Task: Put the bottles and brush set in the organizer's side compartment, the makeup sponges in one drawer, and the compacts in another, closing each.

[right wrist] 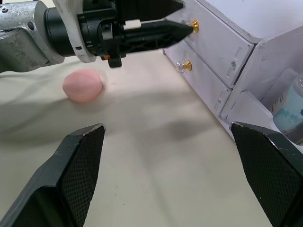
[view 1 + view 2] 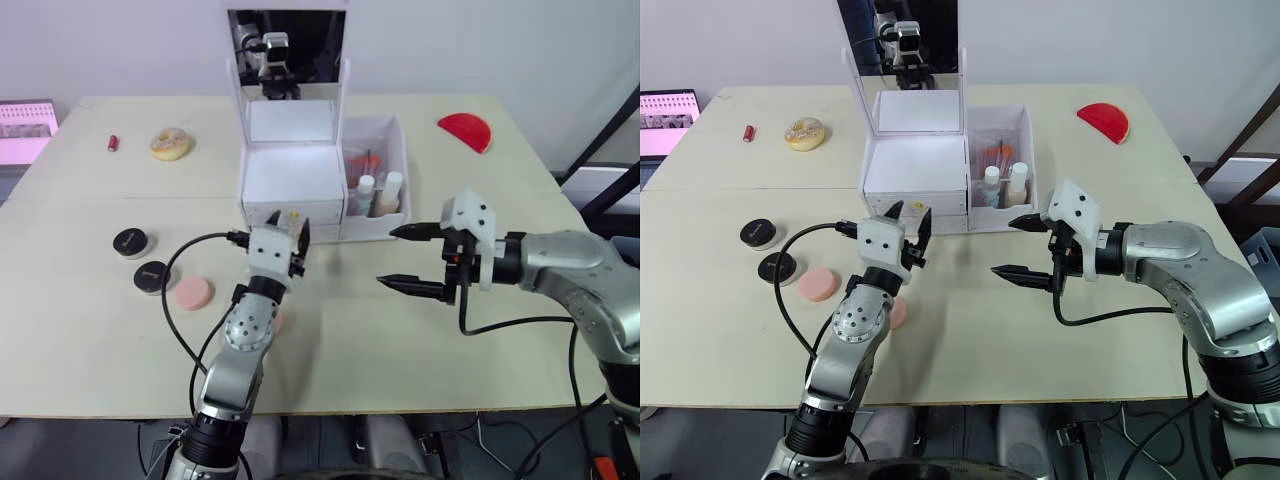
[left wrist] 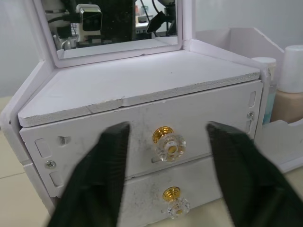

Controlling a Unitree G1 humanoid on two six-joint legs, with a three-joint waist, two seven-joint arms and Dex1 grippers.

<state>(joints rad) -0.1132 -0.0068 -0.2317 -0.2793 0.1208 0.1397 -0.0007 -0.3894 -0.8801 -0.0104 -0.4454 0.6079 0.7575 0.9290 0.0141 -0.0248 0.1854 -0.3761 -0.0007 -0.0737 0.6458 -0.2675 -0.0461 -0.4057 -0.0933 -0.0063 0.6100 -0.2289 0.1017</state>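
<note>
The white organizer [image 2: 292, 178] with a mirror lid stands at the table's middle back, both drawers shut. Its side compartment [image 2: 398, 150] holds two bottles [image 2: 378, 194] and a reddish brush set [image 2: 364, 160]. My left gripper [image 2: 288, 222] is open right in front of the upper drawer, its fingers either side of the gold knob [image 3: 169, 144], not touching it. My right gripper [image 2: 386, 256] hangs open over the table, right of the drawers. A pink sponge [image 2: 193, 292] lies left of my left arm. Another sponge [image 2: 897, 313] is half hidden under the arm. Two black compacts [image 2: 131, 241] [image 2: 152, 275] lie farther left.
A doughnut-like ring [image 2: 170, 144] and a small red stick [image 2: 114, 142] lie at the back left. A red half-disc [image 2: 465, 131] sits at the back right. A lit screen [image 2: 25, 130] stands past the table's left edge.
</note>
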